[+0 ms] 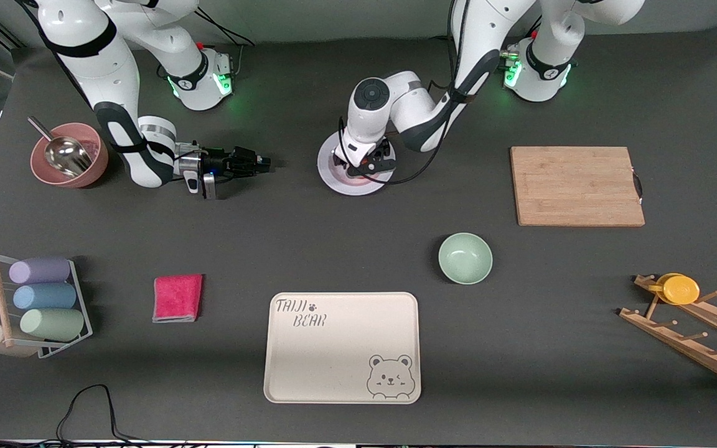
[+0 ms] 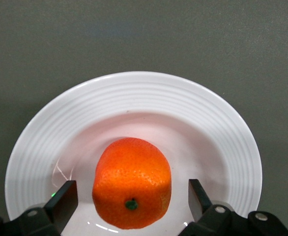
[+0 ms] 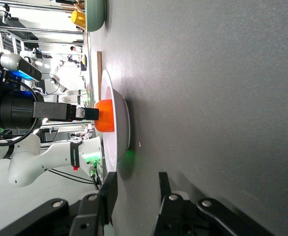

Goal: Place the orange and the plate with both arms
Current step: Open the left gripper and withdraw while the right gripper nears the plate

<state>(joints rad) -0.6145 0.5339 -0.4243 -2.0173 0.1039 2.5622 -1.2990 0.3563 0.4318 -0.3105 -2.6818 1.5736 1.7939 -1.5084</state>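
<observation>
Dimpled round orange (image 2: pixel 132 183) on glossy ridged white plate (image 2: pixel 134 98).

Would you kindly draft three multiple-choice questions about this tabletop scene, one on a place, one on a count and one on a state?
1. Where is the orange?
A. on the cutting board
B. on the plate
C. in the green bowl

2. How many rolled cylinders lie in the wire rack?
A. one
B. four
C. five

3. How does the left gripper stand?
A. open, a finger at either side of the orange
C. shut, over the bear tray
B. shut on the plate's rim

Answers:
1 B, since the left wrist view shows the fruit resting in the white dish.
2 B, for purple, blue, green and beige rolls lie there.
3 A, as gaps show between both fingers and the peel.
</observation>
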